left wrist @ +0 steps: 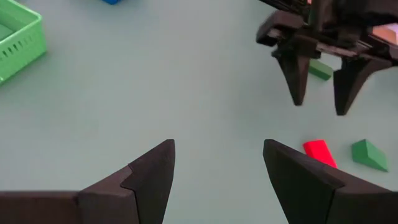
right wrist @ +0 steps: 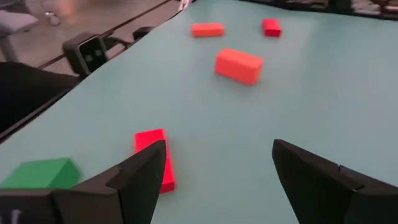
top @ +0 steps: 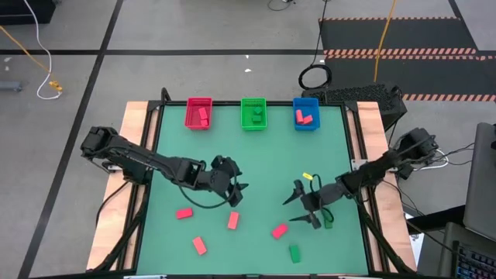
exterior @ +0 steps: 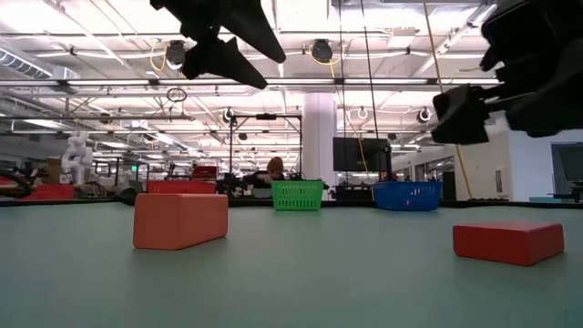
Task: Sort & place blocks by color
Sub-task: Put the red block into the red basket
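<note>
Your right gripper (top: pixel 301 209) hangs with fingers apart and empty over the table's near right, likely lined up for the red block (top: pixel 280 230) just beside it; your left gripper (top: pixel 238 191) hovers mid-table, also spread and empty. 4 red blocks and 2 green blocks (top: pixel 294 253) lie loose near the front edge; the bins (top: pixel 199 113) at the back already hold some.

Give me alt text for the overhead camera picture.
Two open, empty grippers, left and right, hover over a green table above scattered red blocks and two green blocks. Red, green and blue bins line the far edge.
</note>
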`<state>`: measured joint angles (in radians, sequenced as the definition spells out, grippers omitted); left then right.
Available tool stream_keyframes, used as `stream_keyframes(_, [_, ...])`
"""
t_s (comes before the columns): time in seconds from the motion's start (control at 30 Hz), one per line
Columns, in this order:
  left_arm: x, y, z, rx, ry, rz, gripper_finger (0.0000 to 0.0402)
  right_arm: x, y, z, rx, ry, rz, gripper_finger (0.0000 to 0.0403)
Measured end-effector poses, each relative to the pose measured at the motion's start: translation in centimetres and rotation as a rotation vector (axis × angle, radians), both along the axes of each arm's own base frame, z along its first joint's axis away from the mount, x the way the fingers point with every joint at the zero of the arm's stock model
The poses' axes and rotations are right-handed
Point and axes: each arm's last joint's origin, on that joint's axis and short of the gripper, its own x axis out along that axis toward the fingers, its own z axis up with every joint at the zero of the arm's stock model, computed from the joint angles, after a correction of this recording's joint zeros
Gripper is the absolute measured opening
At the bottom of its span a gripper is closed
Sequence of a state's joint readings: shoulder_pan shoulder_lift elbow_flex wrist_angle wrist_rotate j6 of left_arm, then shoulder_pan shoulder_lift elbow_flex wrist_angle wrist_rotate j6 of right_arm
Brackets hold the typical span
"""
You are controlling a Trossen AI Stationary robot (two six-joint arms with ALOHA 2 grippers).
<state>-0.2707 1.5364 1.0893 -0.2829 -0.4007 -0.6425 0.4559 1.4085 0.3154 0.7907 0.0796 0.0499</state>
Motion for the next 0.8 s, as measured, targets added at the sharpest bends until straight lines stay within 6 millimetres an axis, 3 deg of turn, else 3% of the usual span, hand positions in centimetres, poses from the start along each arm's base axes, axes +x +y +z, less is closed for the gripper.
stream_keyframes(0.23, [-0.3, -0.9, 0.0, 0.002, -0.009, 0.003, 0.0248, 1.0, 1.8, -1.9, -0.001, 0.047, 0.044, 0.0286])
stream_keyframes(0.63, [-0.3, -0.9, 0.0, 0.015, -0.008, 0.016, 0.0248, 4.0, 4.1, -5.5, -0.020, 0.118, 0.108, 0.0284])
stream_keyframes(0.8, [-0.3, -0.9, 0.0, 0.017, -0.003, 0.016, 0.0248, 4.1, 4.1, -5.8, -0.025, 0.123, 0.102, 0.0253])
